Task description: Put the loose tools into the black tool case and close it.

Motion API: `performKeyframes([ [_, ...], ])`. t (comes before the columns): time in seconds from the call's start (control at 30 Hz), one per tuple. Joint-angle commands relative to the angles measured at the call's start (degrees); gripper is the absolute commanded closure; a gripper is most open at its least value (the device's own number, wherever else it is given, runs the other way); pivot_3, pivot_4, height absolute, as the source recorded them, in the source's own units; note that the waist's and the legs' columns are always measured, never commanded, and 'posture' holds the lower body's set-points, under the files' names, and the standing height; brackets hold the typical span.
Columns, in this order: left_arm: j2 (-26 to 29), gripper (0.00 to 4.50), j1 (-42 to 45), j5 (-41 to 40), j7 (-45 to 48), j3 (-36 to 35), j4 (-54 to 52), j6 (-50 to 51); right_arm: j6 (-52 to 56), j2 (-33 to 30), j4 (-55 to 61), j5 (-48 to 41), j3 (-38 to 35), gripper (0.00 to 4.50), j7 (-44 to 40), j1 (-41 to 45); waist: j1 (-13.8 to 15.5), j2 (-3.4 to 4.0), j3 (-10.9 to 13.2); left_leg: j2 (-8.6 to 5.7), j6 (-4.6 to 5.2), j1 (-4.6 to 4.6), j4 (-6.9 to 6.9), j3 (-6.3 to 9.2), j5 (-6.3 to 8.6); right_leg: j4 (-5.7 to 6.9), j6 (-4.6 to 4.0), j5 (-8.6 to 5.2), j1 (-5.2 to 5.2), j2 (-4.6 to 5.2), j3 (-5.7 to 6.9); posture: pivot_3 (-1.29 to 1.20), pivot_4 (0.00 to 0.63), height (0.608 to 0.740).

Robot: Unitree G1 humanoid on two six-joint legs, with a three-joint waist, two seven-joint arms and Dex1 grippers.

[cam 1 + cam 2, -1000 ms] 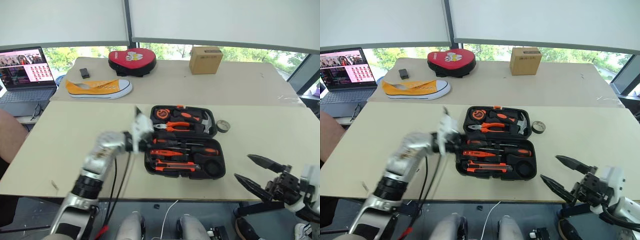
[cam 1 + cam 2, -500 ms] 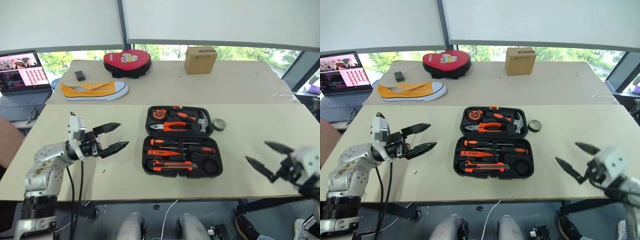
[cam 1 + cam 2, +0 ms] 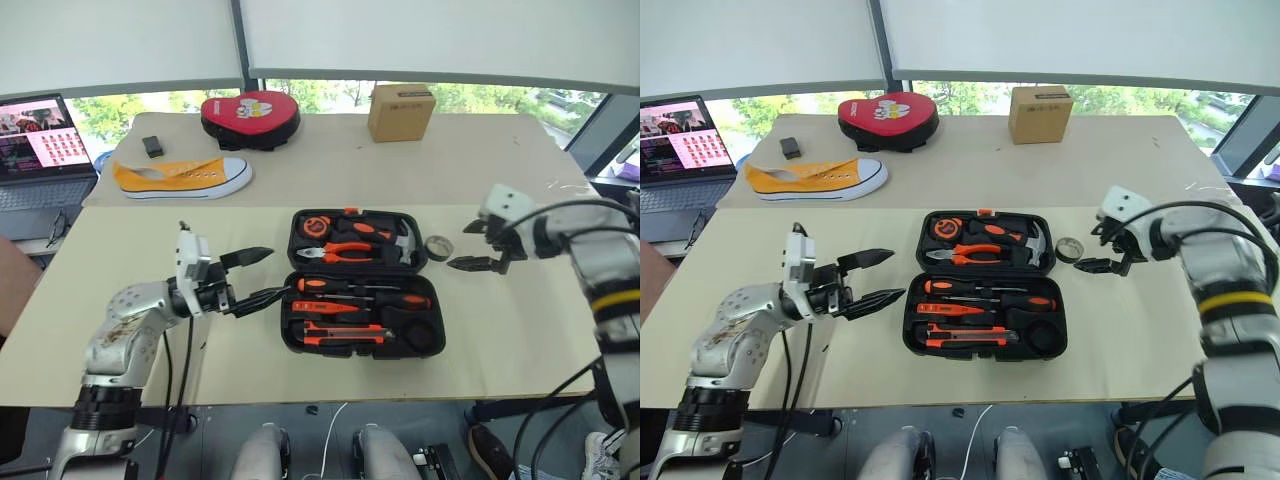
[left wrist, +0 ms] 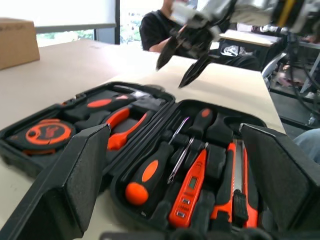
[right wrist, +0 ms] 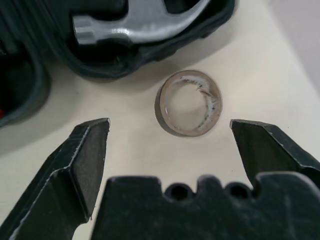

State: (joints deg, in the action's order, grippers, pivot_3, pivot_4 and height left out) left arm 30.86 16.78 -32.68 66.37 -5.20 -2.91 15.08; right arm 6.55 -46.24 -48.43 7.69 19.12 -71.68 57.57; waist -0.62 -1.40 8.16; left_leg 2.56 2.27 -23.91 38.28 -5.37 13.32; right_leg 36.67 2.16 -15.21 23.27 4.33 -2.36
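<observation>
Surface: beige table (image 3: 130,250)
Right gripper (image 5: 170,135): spread above tape roll (image 5: 188,110)
Left gripper (image 3: 255,278): spread, empty
Risk: fingers nudge roll, it slides toward black tool case (image 3: 360,296)

both eye views look down from above on the table (image 3: 150,250), side by side. the left wrist view sits low and close, level across the black tool case (image 4: 150,165). the right wrist view stares down at the small dark tape roll (image 5: 188,103), seen in both eye views too.
</observation>
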Motion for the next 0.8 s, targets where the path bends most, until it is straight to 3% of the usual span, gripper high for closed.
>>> performKeyframes([
  [0.03,-0.4,0.04,0.8,0.1,-0.2,0.0,-0.8,-1.4,-5.4,1.5,-8.0,3.5,1.5,0.00,-1.4,3.7,0.1,0.01,0.0,0.01,0.00,-0.04,0.00,0.01,0.00,-0.01,0.00,0.00,0.00,0.03,0.02,0.00,0.150,0.740],
  [0.2,-0.5,0.04,-0.1,0.3,-0.3,-0.2,-1.6,-1.8,-8.4,4.6,-14.7,6.6,2.9,0.00,-1.9,6.6,-0.2,0.04,0.0,-0.01,-0.02,-0.06,0.02,-0.02,-0.01,0.00,0.01,0.00,0.00,0.09,0.00,0.00,0.150,0.740],
  [0.23,-0.5,0.00,-0.3,0.3,-0.3,-0.3,-1.7,-1.8,-8.3,5.1,-15.4,6.9,2.8,0.53,-2.0,7.0,-0.2,0.04,0.0,0.01,-0.03,-0.06,0.02,-0.02,-0.02,0.02,0.01,0.01,0.01,0.08,0.00,0.00,0.150,0.740],
  [0.33,-0.4,0.00,-0.4,0.4,-0.3,-0.3,-1.9,-1.9,-9.6,6.6,-17.8,8.1,2.6,1.31,-1.0,8.1,-0.3,0.04,0.0,0.06,-0.05,-0.02,0.01,-0.01,-0.03,0.08,0.01,0.00,0.02,0.02,0.01,0.00,0.150,0.740],
  [0.63,0.7,0.00,-0.3,1.3,2.6,0.6,-1.3,-3.7,-14.7,8.3,-21.1,9.2,0.9,4.47,0.3,9.9,-0.5,0.04,0.0,0.06,-0.15,0.08,0.01,-0.03,-0.08,0.20,0.00,0.01,0.00,0.03,0.00,0.00,0.150,0.740],
  [0.8,1.9,0.00,-2.9,0.8,7.7,1.1,-3.1,-7.8,-14.6,4.1,-13.5,2.9,-4.1,4.47,-10.8,9.2,-0.4,0.25,0.2,0.05,-0.15,0.07,0.01,-0.04,-0.08,0.20,0.00,0.01,0.01,0.04,0.00,0.00,0.150,0.740],
])
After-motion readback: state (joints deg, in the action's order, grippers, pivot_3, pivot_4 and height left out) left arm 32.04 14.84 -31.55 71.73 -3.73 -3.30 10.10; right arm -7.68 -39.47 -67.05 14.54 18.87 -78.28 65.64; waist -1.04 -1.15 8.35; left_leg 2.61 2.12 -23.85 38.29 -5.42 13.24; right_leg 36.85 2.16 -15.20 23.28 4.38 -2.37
